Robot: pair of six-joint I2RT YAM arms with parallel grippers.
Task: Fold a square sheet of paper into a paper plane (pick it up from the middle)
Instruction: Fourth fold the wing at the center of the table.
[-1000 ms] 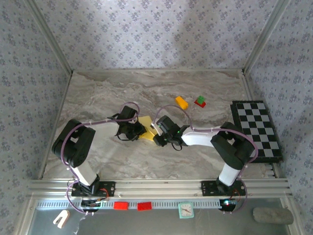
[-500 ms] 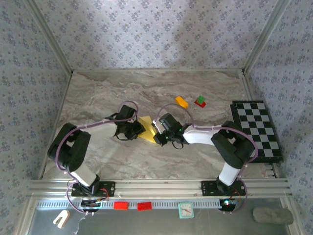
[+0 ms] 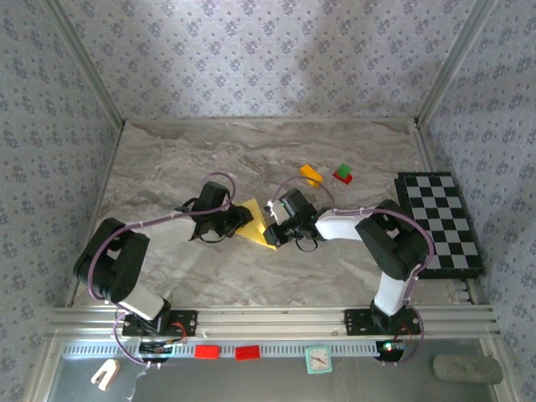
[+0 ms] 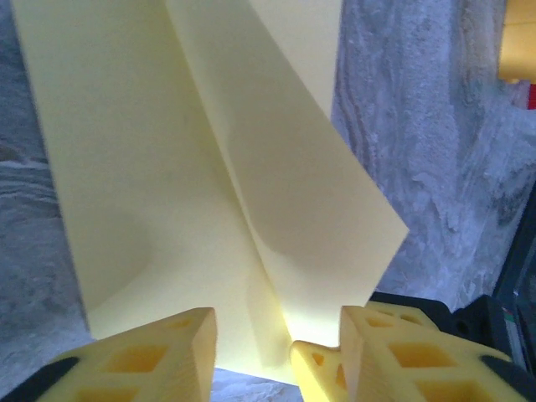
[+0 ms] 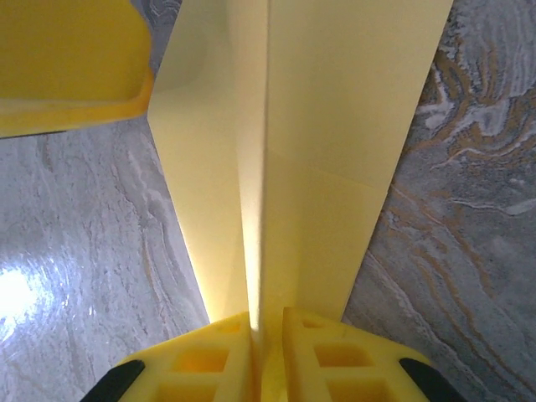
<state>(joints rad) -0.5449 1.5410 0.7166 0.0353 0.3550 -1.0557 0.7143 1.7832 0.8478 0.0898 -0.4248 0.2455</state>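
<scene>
— Paper (image 3: 255,224), folded, sits between both arms at mid-bench (image 3: 167,159). Why is it gripped by the crease?
— Likely to press the fold. Right end effector (image 5: 266,325) pinches closed on it there; left end effector (image 4: 272,331) stands open around the edge, holding nothing.

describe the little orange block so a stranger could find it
Start at the black-and-white checkered board on the right, then look left and slightly farther back. Two small blocks lie there; the orange block is the left one, elongated and one colour, unlike the red-and-green block beside it.
</scene>
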